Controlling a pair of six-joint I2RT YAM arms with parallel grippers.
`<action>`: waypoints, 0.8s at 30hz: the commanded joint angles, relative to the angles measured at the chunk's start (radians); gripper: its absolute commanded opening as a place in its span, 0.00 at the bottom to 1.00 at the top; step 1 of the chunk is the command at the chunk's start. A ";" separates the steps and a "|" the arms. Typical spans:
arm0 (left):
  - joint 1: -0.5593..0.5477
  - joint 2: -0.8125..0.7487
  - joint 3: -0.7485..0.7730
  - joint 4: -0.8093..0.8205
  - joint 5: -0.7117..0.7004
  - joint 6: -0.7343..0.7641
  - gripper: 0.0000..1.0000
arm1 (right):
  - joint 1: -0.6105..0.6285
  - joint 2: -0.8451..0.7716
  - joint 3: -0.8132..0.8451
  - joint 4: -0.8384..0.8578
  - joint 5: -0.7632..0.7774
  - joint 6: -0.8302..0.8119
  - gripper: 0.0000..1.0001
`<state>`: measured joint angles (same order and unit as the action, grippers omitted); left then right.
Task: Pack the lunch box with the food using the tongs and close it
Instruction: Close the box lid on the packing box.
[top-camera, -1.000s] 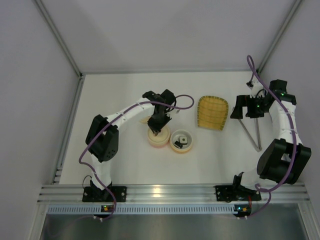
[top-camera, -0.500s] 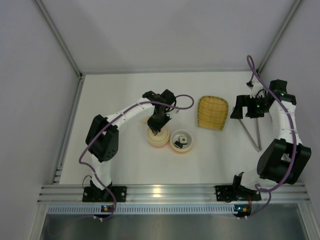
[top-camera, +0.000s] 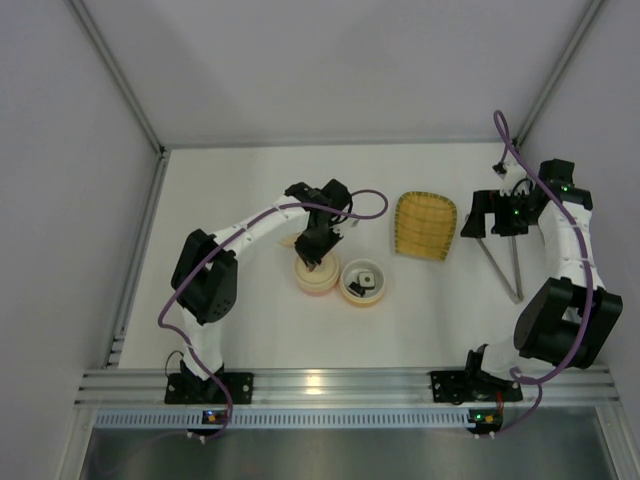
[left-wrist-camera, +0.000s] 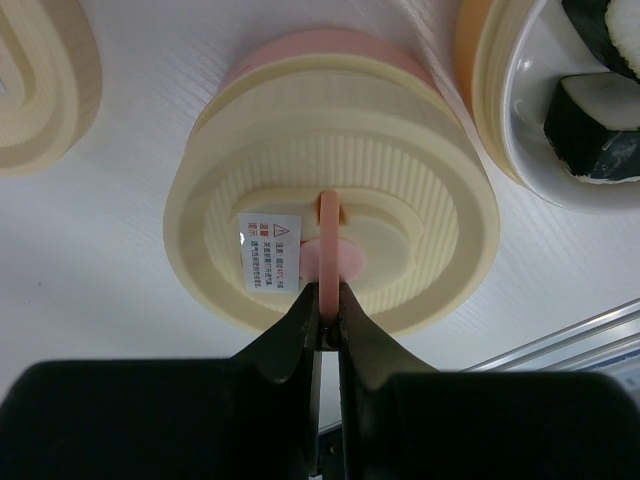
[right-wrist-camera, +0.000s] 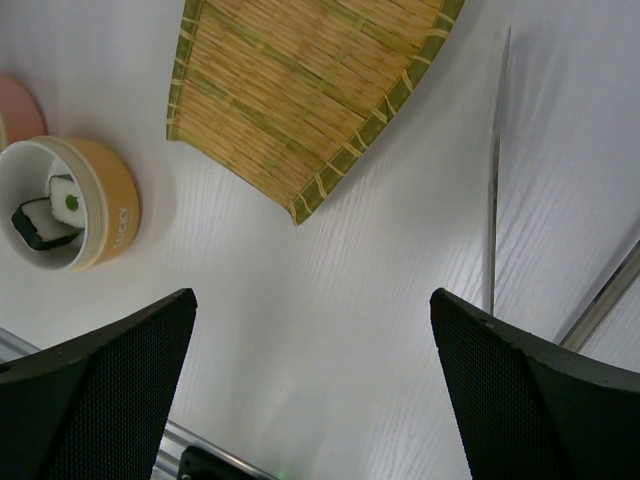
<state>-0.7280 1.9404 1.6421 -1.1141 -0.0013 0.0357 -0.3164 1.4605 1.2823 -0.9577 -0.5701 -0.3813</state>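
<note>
Though unreadable, perhaps a warning label (left-wrist-camera: 270, 255).

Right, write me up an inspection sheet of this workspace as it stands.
Surface: white table.
Job's things: two sushi pieces in the open orange tub; tongs lying unheld on the table; cream lid on the pink tub; orange ball not seen.
Clutter: empty bamboo tray; second cream lid beside the pink tub.
Grippers: left gripper shut on the lid's pink handle; right gripper open, holding nothing, above the table between tray and tongs.
Cables: purple cables run along both arms.
Surroundings: pale walls; aluminium rail at the near edge.
</note>
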 joint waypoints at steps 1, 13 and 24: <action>-0.004 0.006 -0.001 0.014 0.032 0.001 0.08 | 0.013 -0.003 -0.003 0.036 -0.022 -0.004 0.99; -0.002 0.017 -0.002 0.014 0.018 0.003 0.13 | 0.013 0.000 0.005 0.036 -0.024 -0.002 0.99; -0.001 0.020 -0.004 0.013 0.012 0.000 0.19 | 0.011 0.001 0.008 0.036 -0.025 -0.004 0.99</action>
<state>-0.7280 1.9408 1.6417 -1.1126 0.0097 0.0357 -0.3164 1.4624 1.2823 -0.9577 -0.5705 -0.3813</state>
